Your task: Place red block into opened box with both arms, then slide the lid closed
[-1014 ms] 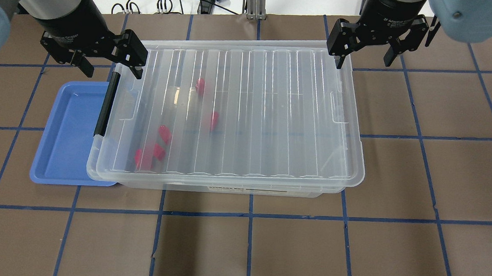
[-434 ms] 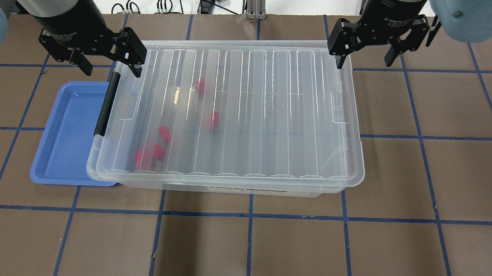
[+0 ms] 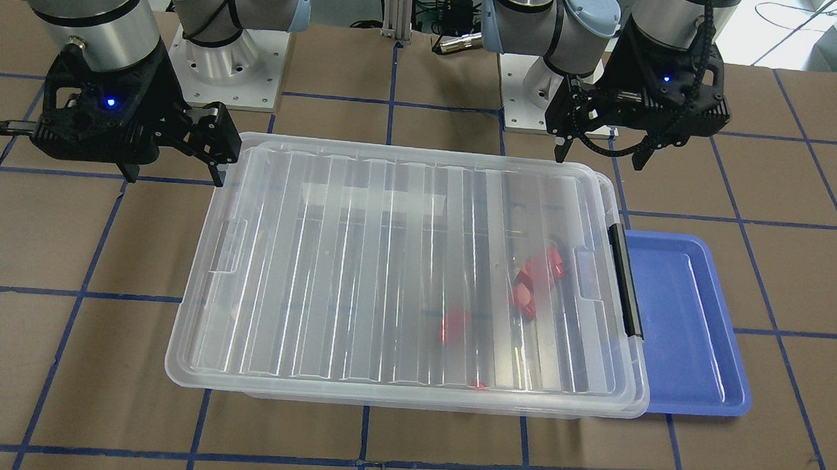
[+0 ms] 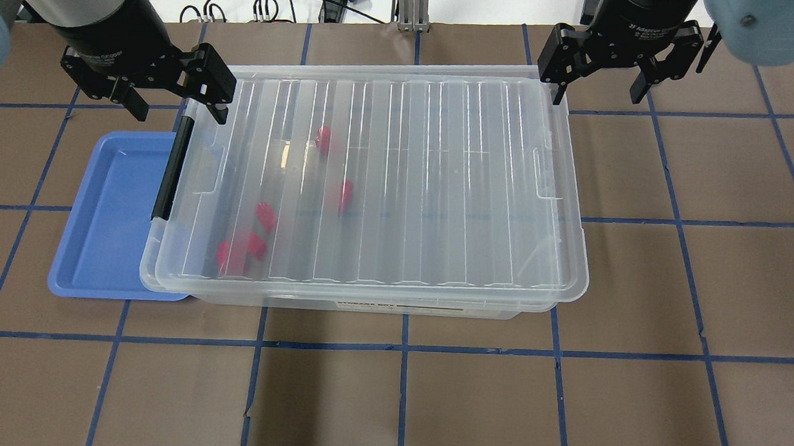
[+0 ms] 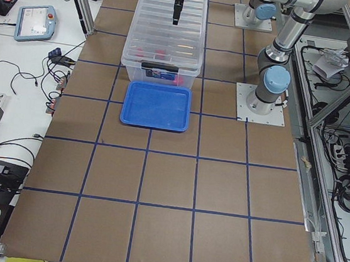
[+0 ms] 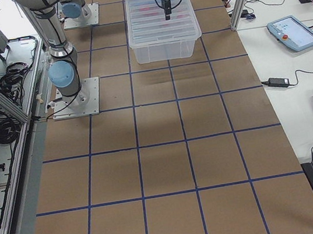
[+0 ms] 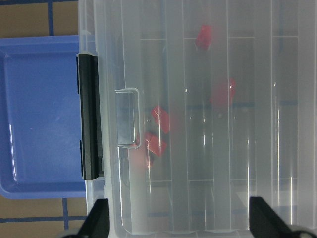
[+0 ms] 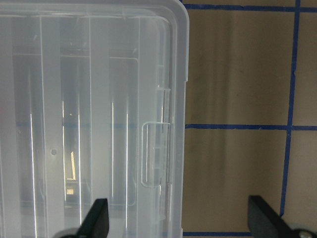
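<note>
Jaws of the left gripper (image 4: 180, 108) are spread and grip nothing. It hangs over the box corner at the black latch (image 4: 169, 168) end, on the long edge nearest the robot, and the blue tray (image 4: 111, 219) lies just beside that end. Several red blocks (image 4: 256, 245) lie inside the box (image 4: 364, 305), grouped toward the latch end and visible through the lid (image 4: 399, 182) resting on top. The lid's long axis runs from one gripper to the other. At the latch end a narrow strip of box rim shows beyond the lid edge, so the lid appears to sit slightly toward the robot's right; full seating cannot be confirmed. The right gripper (image 4: 596, 94) is likewise spread and empty, with one finger over the lid's far corner and the other over the table (image 4: 710, 283). Any remaining travel would run toward the latch, and the right gripper is the better placed to push it.
</note>
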`<action>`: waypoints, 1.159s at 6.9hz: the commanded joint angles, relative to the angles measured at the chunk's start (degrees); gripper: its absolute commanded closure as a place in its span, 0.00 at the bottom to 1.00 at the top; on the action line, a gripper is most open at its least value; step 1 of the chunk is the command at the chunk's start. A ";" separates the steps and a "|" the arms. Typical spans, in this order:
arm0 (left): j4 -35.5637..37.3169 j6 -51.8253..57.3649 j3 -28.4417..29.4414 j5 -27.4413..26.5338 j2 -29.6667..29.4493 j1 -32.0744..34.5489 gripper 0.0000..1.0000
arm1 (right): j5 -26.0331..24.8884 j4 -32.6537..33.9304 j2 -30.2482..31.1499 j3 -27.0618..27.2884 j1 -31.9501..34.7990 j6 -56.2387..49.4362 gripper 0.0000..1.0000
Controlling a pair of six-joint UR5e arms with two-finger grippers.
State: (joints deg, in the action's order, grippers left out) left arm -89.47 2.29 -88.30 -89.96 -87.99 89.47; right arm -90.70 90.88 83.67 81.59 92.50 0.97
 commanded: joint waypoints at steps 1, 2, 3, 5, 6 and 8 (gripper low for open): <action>0.00 0.00 0.06 -0.04 0.02 0.00 0.00 | -0.09 0.00 0.00 0.06 -0.04 0.00 0.00; 0.00 0.00 0.06 -0.04 0.02 0.00 0.00 | -0.09 0.00 0.00 0.06 -0.04 0.00 0.00; -0.09 0.09 0.06 -0.04 0.02 0.00 0.00 | -0.09 0.00 0.00 0.06 -0.04 0.00 0.00; 0.00 0.00 0.23 0.13 0.02 0.00 0.00 | -0.09 0.00 0.00 0.06 -0.04 0.00 0.00; 0.00 0.00 0.41 0.22 -0.25 -0.17 0.00 | -0.09 0.00 0.00 0.06 -0.04 0.00 0.00; -0.17 0.00 2.85 0.05 -2.18 -0.35 0.00 | -0.09 0.00 0.00 -0.03 -0.04 0.00 0.00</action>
State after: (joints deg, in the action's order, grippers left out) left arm -89.47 2.25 -87.09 -89.79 -89.25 89.20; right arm -90.79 90.88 83.67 81.64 92.46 0.96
